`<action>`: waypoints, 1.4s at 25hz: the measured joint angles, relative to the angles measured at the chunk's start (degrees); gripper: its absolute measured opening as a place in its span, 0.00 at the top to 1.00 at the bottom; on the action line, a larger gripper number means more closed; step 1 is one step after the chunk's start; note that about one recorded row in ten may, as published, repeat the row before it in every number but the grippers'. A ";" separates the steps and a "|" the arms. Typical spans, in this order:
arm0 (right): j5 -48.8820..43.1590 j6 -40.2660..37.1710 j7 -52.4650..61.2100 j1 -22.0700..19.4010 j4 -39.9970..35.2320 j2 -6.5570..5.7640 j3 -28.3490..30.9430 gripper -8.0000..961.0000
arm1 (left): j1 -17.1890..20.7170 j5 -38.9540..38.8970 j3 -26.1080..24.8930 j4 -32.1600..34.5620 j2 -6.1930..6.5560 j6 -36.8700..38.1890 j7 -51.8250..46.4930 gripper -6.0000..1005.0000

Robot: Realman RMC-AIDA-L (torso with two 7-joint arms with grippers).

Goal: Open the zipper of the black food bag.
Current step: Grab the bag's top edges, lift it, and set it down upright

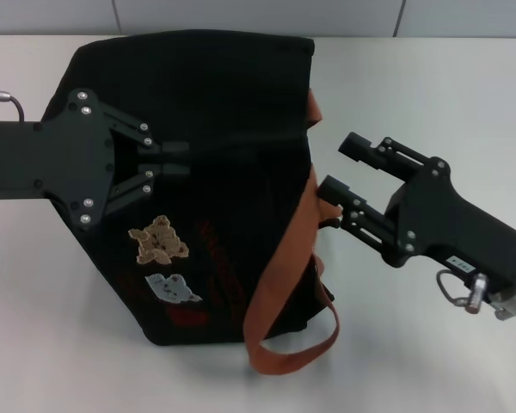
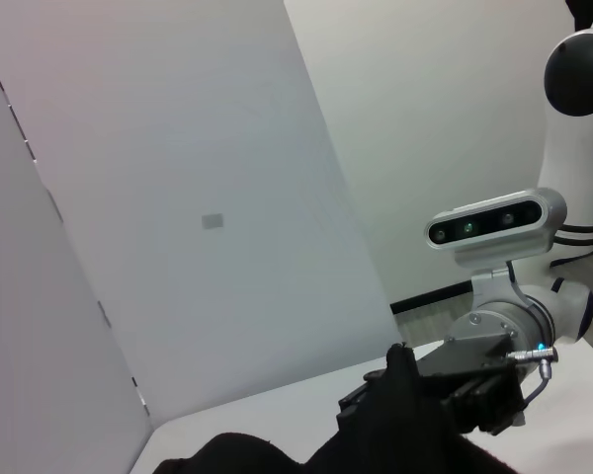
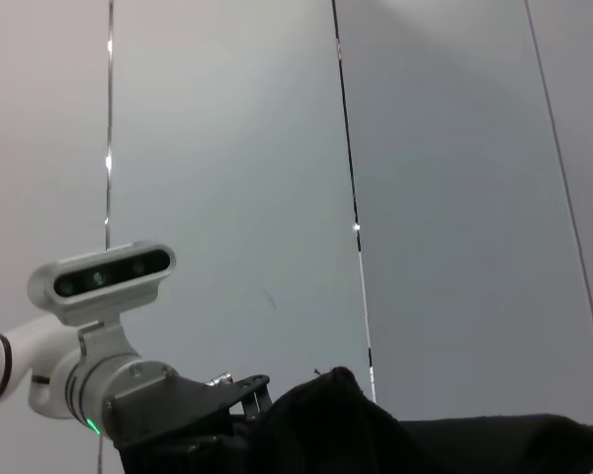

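Observation:
The black food bag (image 1: 232, 112) is held partly raised off the white table, with a tan bear patch (image 1: 158, 241) and a pale cloud patch (image 1: 174, 288) on its top face. Its orange-brown straps (image 1: 284, 258) run along its right edge and loop off the near corner. My left gripper (image 1: 174, 159) is over the bag's left half, its fingers closed together on the black fabric, and a raised peak of that fabric (image 2: 400, 370) shows in the left wrist view. My right gripper (image 1: 344, 168) is open at the bag's right edge, its nearer finger touching the strap. I cannot make out the zipper.
The white table (image 1: 430, 69) extends on both sides of the bag and in front of it. A grey panelled wall (image 1: 258, 13) stands just behind the bag's far edge. The strap loop (image 1: 292, 353) lies on the table near the front.

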 joint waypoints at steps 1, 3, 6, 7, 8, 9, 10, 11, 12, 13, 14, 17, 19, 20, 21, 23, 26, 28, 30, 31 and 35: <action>0.03 0.09 -0.79 0.08 0.21 0.01 0.09 0.43 | -0.01 0.00 0.15 -0.04 0.00 -0.04 0.00 0.90; 0.06 0.10 -1.31 0.09 0.31 0.01 0.22 0.43 | -0.02 0.00 0.33 -0.13 -0.02 -0.15 0.00 0.90; 0.08 -0.35 -1.69 -0.18 0.17 0.01 0.81 0.43 | -0.03 0.00 0.36 -0.23 -0.07 -0.26 0.00 0.90; 0.09 -0.60 -1.69 -0.39 0.05 -0.02 1.23 0.43 | -0.03 0.00 0.37 -0.25 -0.06 -0.24 0.00 0.90; 0.09 -0.80 -1.69 -0.57 -0.03 -0.08 1.60 0.43 | -0.04 0.00 0.37 -0.27 -0.04 -0.15 0.01 0.90; 0.10 -1.27 -1.56 -0.94 -0.25 -0.21 2.68 0.43 | 0.02 0.00 0.38 -0.32 0.00 0.07 0.08 0.90; 0.10 -1.27 -1.56 -0.94 -0.25 -0.21 2.68 0.43 | 0.02 0.00 0.38 -0.32 0.00 0.07 0.08 0.90; 0.11 -1.38 -1.57 -1.05 -0.35 -0.23 3.12 0.43 | 0.04 0.00 0.38 -0.34 0.01 0.13 0.10 0.90; 0.12 -1.20 -1.58 -1.09 -0.42 -0.24 3.61 0.43 | 0.06 0.00 0.39 -0.36 0.04 0.16 0.10 0.90; 0.12 -0.84 -1.62 -1.11 -0.49 -0.24 4.04 0.43 | 0.07 0.00 0.41 -0.39 0.04 0.25 0.11 0.90; 0.12 0.03 -2.48 -0.84 -0.50 -0.23 4.29 0.43 | 0.05 0.00 0.46 -0.40 0.03 0.31 0.09 0.90; -0.07 0.86 -4.33 -0.37 -0.22 -0.12 3.96 0.43 | -0.03 0.00 0.47 -0.41 0.00 0.35 0.03 0.90; -0.31 1.48 -8.15 0.07 1.09 -0.05 3.23 0.43 | -0.14 0.00 0.47 -0.48 0.00 0.35 0.00 0.90; -0.31 1.48 -8.15 0.07 1.09 -0.05 3.23 0.43 | -0.14 0.00 0.47 -0.48 0.00 0.35 0.00 0.90; -0.35 1.55 -9.91 0.13 1.72 -0.05 3.03 0.43 | -0.21 0.00 0.47 -0.65 0.00 0.32 0.00 0.90; -0.45 1.73 -12.55 0.16 2.68 -0.04 2.88 0.43 | -0.41 0.00 0.47 -1.07 0.00 0.27 0.00 0.90; -1.18 2.37 -15.73 0.22 3.54 -0.01 2.83 0.43 | -0.82 0.00 0.47 -1.80 0.00 0.26 0.00 0.90; -2.04 2.66 -17.06 0.37 4.00 0.04 2.82 0.43 | -0.93 -0.02 0.47 -1.92 0.00 0.28 0.00 0.90; -2.54 2.77 -18.65 0.50 4.80 0.07 2.81 0.43 | -0.92 -0.21 0.53 -1.92 -0.06 0.66 0.24 0.90; -2.56 2.80 -19.56 0.55 5.28 0.07 2.85 0.43 | -0.92 -0.21 0.53 -1.92 -0.06 0.66 0.24 0.90; -2.60 2.84 -22.61 0.65 6.76 0.09 3.34 0.43 | -0.73 -0.34 1.16 -2.01 -0.09 0.79 0.41 0.90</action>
